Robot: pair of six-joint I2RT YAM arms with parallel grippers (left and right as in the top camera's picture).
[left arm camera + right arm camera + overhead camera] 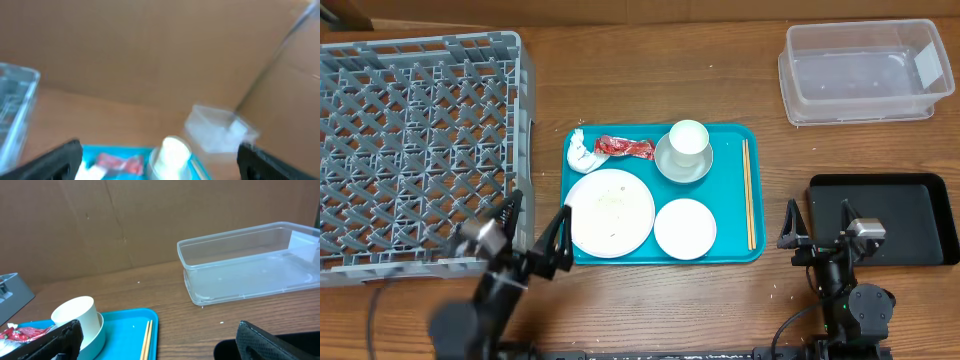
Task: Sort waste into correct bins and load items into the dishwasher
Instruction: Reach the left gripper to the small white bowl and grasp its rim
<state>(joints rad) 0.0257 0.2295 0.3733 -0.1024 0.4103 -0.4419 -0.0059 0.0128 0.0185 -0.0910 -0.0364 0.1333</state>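
Now, dishes: one cup [688, 138] in one bowl [682, 173], another bowl [685, 228], one plate [610, 212], on teal tray [732, 138].
Waste: one napkin [583, 152], one wrapper [623, 147], tray's far-left corner.
Bins: one clear tub [865, 70], one black tray [900, 200], tabletop's right edge.
Grippers: left gripper [536, 230], right gripper [820, 225], both spread, empty.

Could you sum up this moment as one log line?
left gripper open, empty | right gripper open, empty | napkin, wrapper, cup, plate on teal tray | rack unloaded
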